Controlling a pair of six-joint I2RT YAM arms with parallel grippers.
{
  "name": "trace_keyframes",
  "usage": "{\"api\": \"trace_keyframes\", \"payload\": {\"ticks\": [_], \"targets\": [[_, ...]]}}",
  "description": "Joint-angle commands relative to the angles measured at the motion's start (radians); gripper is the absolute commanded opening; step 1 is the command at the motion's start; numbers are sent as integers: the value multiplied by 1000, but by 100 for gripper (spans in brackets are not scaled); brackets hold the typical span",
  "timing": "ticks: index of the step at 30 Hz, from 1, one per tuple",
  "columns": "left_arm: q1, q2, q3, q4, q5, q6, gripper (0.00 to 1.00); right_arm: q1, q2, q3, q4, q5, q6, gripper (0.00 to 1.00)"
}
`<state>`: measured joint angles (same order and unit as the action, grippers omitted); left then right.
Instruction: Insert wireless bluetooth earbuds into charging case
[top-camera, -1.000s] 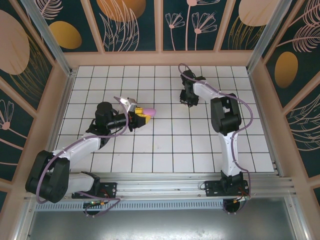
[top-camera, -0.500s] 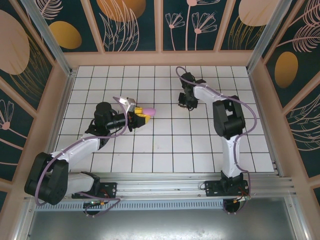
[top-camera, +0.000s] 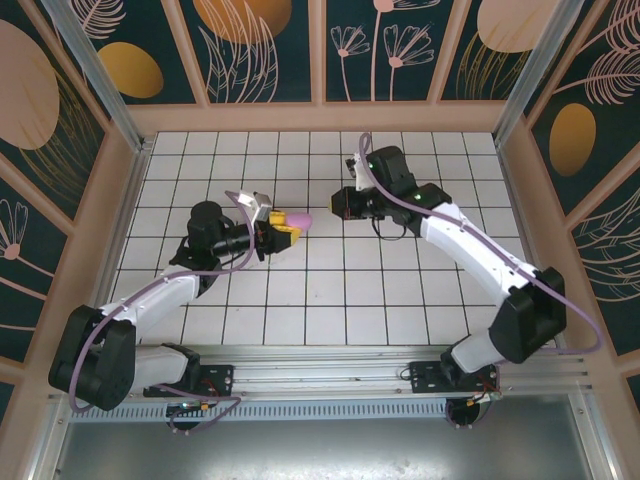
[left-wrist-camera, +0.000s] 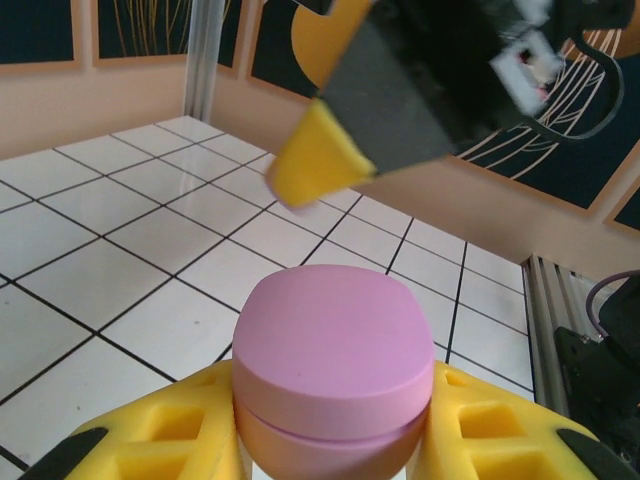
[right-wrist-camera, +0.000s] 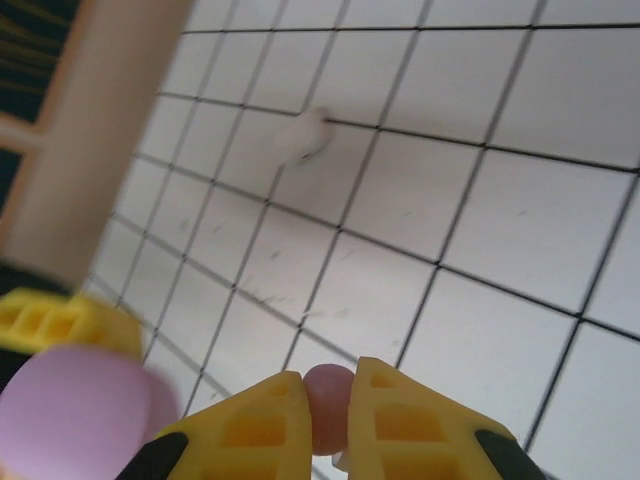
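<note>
The charging case (left-wrist-camera: 335, 340) is a rounded pink shell with its lid down, and my left gripper (left-wrist-camera: 333, 410) is shut on its lower half. From above, the case (top-camera: 299, 219) sticks out past the left gripper (top-camera: 283, 233), left of centre. My right gripper (right-wrist-camera: 330, 385) is shut on a tiny pale pink earbud (right-wrist-camera: 328, 405). The right gripper (top-camera: 341, 203) hovers just right of the case. One of its yellow fingertips (left-wrist-camera: 315, 155) hangs above and beyond the case. A blurred white glare (right-wrist-camera: 303, 135) lies on the tiles farther off.
The white tiled floor (top-camera: 330, 290) is walled by a wooden frame (top-camera: 320, 116) at the back and sides. A metal rail (top-camera: 330, 362) with both arm bases runs along the near edge. The right arm (top-camera: 470, 245) stretches diagonally across the right half.
My right arm has swung from the back toward the left and now hovers close to the case. Its jaws closed the last bit. The left arm and case have stayed put.
</note>
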<state>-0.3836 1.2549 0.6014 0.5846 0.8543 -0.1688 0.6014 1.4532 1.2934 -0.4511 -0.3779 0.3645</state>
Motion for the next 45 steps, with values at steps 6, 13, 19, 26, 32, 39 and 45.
{"api": "trace_keyframes", "payload": {"ticks": [6, 13, 19, 26, 32, 39, 45], "targets": [[-5, 0, 63, 0, 25, 4, 0, 82, -117, -32, 51, -170, -15, 7], [-5, 0, 75, -11, 29, 7, 0, 134, -89, -22, 66, -199, -33, 6], [-5, -15, 69, -15, 27, 3, 0, 141, -37, 15, 49, -195, -67, 5], [-5, -25, 62, -9, 32, -11, 0, 122, 21, 76, 48, -157, -91, 4], [-5, -29, 51, -3, 35, -18, 0, 116, 40, 132, 48, -154, -98, 4], [-6, -34, 55, -24, 29, -3, 0, 107, 45, 157, 28, -149, -102, 3], [-5, -36, 66, -54, 24, 12, 0, 96, 36, 150, 43, -159, -105, 2]]}}
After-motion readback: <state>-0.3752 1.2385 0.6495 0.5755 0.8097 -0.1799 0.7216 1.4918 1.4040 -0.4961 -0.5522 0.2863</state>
